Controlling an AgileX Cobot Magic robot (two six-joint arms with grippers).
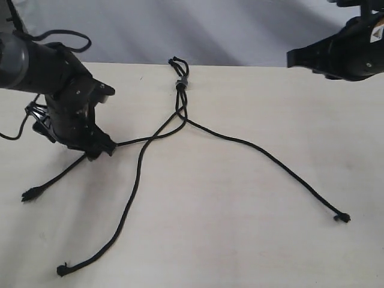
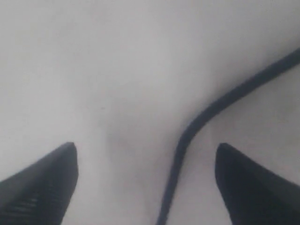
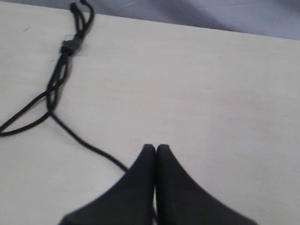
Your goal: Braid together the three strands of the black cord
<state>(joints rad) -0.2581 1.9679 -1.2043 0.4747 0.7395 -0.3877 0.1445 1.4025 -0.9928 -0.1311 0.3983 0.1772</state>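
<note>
More than one crossing is made by the band (image 1: 182,84); the strands (image 1: 137,174) are left loose, left pincer (image 2: 145,146) spread wide, right pincer (image 3: 155,147) clenched empty.

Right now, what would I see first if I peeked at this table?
A black cord sprawls like spider legs, its three strands fanning out over the pale table from the far edge. The left pincer sits low on the left, open over one strand. The right pincer hangs shut, up on the right.
</note>
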